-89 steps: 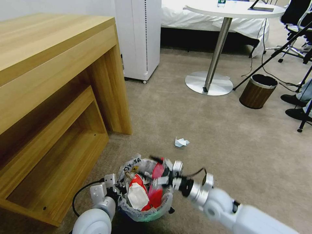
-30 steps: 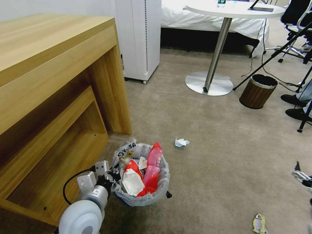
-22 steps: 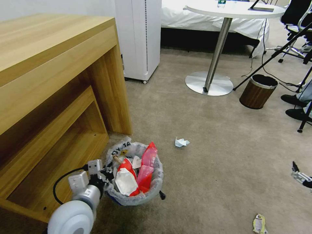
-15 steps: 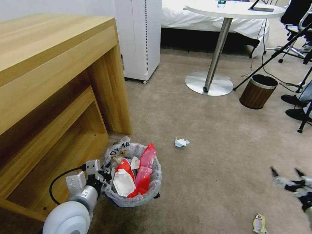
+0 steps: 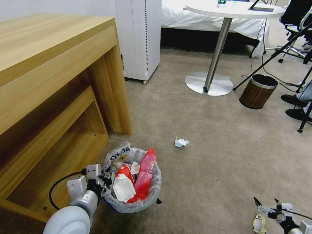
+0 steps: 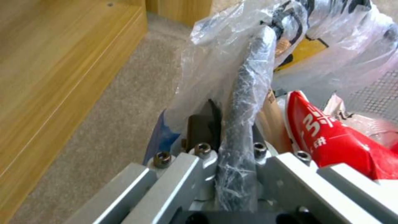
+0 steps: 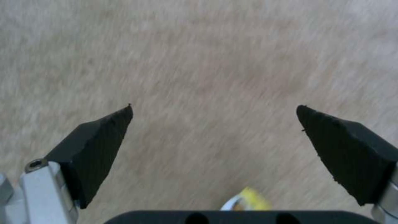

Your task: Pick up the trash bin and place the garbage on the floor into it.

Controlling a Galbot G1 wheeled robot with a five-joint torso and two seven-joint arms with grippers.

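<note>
Wrapper (image 5: 259, 224) just below open R hand (image 5: 266, 205).

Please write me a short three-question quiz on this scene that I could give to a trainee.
1. True or false: the left claw is shut on the rim of the trash bin.
2. Multiple choice: the right claw is a) open, just above a small yellow-green wrapper on the floor; b) shut on a red packet; c) inside the bin.
3. Fill the blank: the crumpled white-and-blue wrapper lies on the carpet, apart from the bin, on the side toward the round ____.

Key
1. True: its jaws pinch the bag-covered rim.
2. a
3. table
</note>
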